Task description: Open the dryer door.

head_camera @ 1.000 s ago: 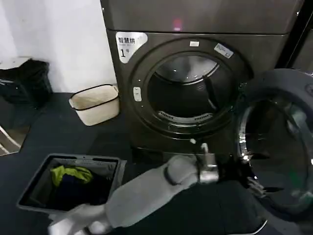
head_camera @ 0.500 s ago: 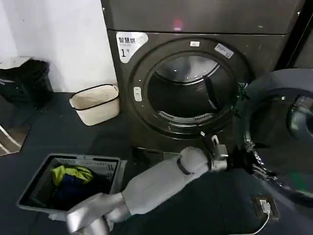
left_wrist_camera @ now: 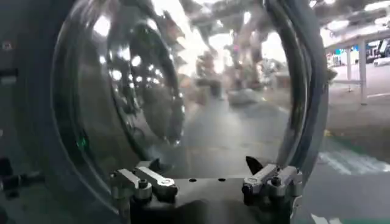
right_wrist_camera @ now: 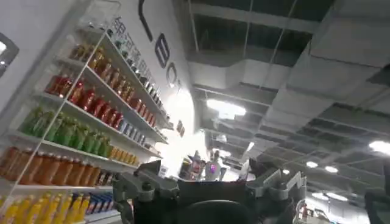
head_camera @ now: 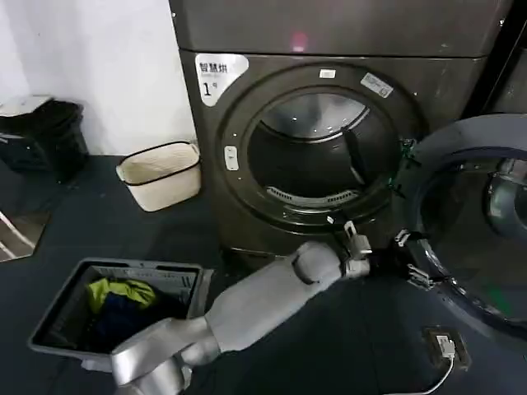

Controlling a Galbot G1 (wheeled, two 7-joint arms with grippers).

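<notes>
The dark grey dryer (head_camera: 272, 74) carries a white "1" label, and its drum mouth (head_camera: 317, 156) is uncovered. The dryer door (head_camera: 461, 140) stands swung out to the right, its chrome ring and dark glass facing me. My left arm reaches across the floor to the door's lower left rim, where the left gripper (head_camera: 408, 265) sits. In the left wrist view the left gripper (left_wrist_camera: 204, 167) is open with nothing between its fingers, and the door's glass bowl (left_wrist_camera: 140, 91) lies just ahead. Whether it touches the rim I cannot tell. The right gripper (right_wrist_camera: 207, 176) is open, aimed up at a ceiling.
A grey laundry basket (head_camera: 49, 321) with clothes sits at the near left. A white bin (head_camera: 160, 174) stands beside the dryer, with a black bag (head_camera: 45, 136) farther left. A plug and cable (head_camera: 440, 346) lie on the floor under the door. A neighbouring machine (head_camera: 510, 82) is at right.
My left arm has moved and come down a little, to the door's lower left rim. The door has shifted a little to the right.
</notes>
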